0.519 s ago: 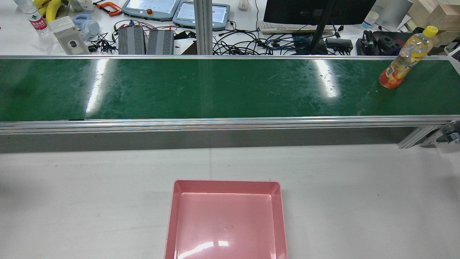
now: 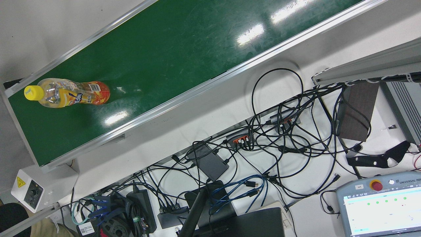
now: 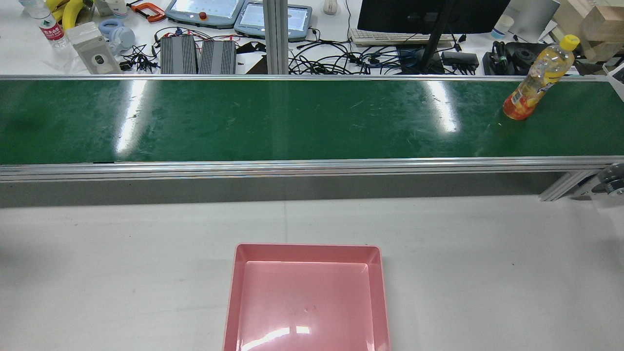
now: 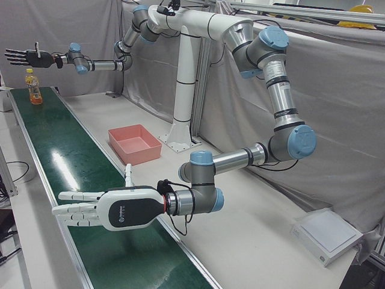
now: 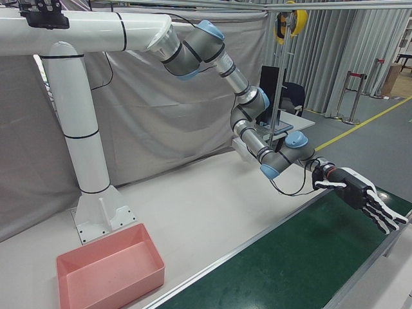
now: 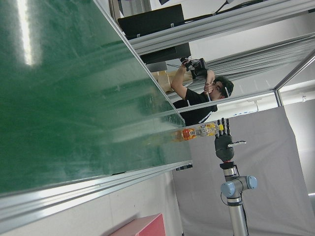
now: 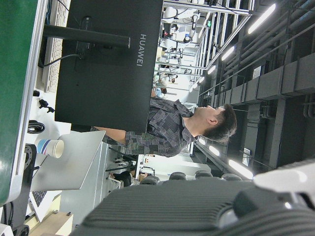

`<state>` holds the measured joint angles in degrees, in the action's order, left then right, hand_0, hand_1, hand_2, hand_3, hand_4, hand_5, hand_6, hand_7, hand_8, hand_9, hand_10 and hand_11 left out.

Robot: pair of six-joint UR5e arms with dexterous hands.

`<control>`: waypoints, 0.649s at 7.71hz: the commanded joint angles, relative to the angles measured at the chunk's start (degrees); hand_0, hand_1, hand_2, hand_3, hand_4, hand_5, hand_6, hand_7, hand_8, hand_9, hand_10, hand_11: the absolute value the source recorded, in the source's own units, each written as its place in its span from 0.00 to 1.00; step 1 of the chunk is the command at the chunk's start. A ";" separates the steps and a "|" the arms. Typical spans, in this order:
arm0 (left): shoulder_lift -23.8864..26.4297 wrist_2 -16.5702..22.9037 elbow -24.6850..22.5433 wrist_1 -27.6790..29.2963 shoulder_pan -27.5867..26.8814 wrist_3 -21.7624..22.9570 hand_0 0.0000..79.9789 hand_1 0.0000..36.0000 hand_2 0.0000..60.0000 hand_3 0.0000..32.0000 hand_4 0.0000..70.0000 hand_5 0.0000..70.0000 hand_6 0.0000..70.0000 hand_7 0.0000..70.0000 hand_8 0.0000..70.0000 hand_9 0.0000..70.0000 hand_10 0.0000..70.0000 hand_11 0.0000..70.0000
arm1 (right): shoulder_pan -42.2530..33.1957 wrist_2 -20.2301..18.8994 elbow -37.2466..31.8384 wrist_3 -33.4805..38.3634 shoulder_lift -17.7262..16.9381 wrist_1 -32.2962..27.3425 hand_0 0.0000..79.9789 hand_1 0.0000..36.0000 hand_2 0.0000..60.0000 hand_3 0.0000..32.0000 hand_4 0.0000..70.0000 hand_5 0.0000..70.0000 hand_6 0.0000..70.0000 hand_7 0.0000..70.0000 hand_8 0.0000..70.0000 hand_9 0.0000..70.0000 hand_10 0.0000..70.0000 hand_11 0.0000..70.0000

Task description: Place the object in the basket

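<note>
A clear bottle of orange drink with a yellow cap (image 3: 534, 85) (image 2: 69, 93) (image 4: 33, 87) stands upright near the right end of the green conveyor belt (image 3: 292, 122). The pink basket (image 3: 307, 246) (image 4: 143, 153) (image 5: 116, 286) sits with nothing in it on the white table, on the near side of the belt. My right hand (image 4: 27, 57) (image 5: 364, 199) (image 6: 224, 142) hovers open with flat fingers above and just beyond the bottle, not touching it. At the belt's other end my left hand (image 4: 99, 211) is open, fingers spread over the belt. The rear view shows neither hand.
Beyond the belt lies a desk with tangled cables (image 2: 269, 138), teach pendants (image 2: 381, 207), a monitor (image 3: 429, 14) and a paper cup (image 3: 502, 25). Two persons (image 6: 202, 101) (image 7: 172, 128) are behind the belt's right end. A control box (image 2: 28, 192) sits by the belt's end.
The bottle has travelled a short way left along the belt in the rear view, still upright. Basket unmoved.
</note>
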<state>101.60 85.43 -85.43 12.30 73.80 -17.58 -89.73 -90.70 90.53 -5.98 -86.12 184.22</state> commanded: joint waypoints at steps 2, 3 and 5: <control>0.00 0.00 0.00 0.10 0.03 0.00 0.61 0.04 0.00 0.00 0.22 0.07 0.00 0.00 0.06 0.12 0.09 0.15 | 0.00 0.00 -0.09 0.00 -0.01 0.00 0.00 0.00 0.00 0.00 0.00 0.00 0.00 0.00 0.00 0.00 0.00 0.00; 0.00 0.00 0.00 0.10 0.02 0.00 0.61 0.05 0.00 0.00 0.21 0.08 0.00 0.00 0.06 0.12 0.09 0.15 | 0.00 0.00 -0.09 0.00 -0.01 0.00 0.00 0.00 0.00 0.00 0.00 0.00 0.00 0.00 0.00 0.00 0.00 0.00; 0.00 0.00 0.08 0.01 0.02 0.00 0.61 0.06 0.00 0.00 0.22 0.07 0.00 0.00 0.06 0.12 0.10 0.15 | 0.00 0.00 -0.09 0.00 -0.01 -0.09 0.00 0.00 0.00 0.00 0.00 0.00 0.00 0.00 0.00 0.00 0.00 0.00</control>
<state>101.60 85.43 -85.43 12.38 73.84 -17.58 -89.74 -90.70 90.45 -5.98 -86.12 184.22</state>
